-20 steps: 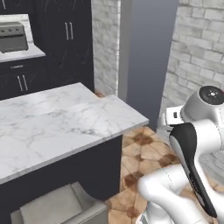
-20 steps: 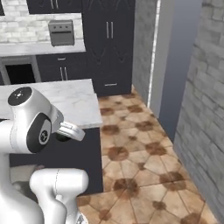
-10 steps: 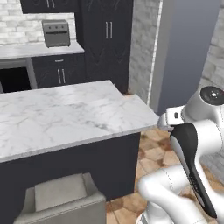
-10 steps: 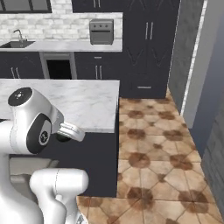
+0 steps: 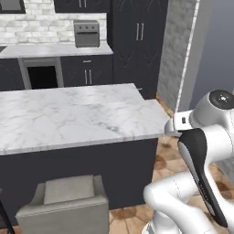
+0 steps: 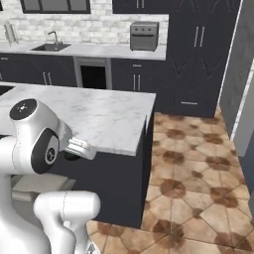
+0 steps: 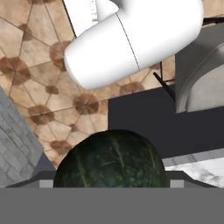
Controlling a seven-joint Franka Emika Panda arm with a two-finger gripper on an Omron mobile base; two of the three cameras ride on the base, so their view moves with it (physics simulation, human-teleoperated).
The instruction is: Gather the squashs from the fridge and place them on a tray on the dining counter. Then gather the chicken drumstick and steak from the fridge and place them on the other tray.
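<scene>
room: dark kitchen, tiled floor (image 6: 198,178)
dining counter (image 5: 68,114): marble top, near me
my gripper: clamped around dark green squash (image 7: 110,159)

The long white-grey marble dining counter (image 5: 73,114) on a dark base stands on brown patterned floor tiles (image 6: 198,188).

No text, label, brand, number or sign can be read anywhere in these views.
</scene>
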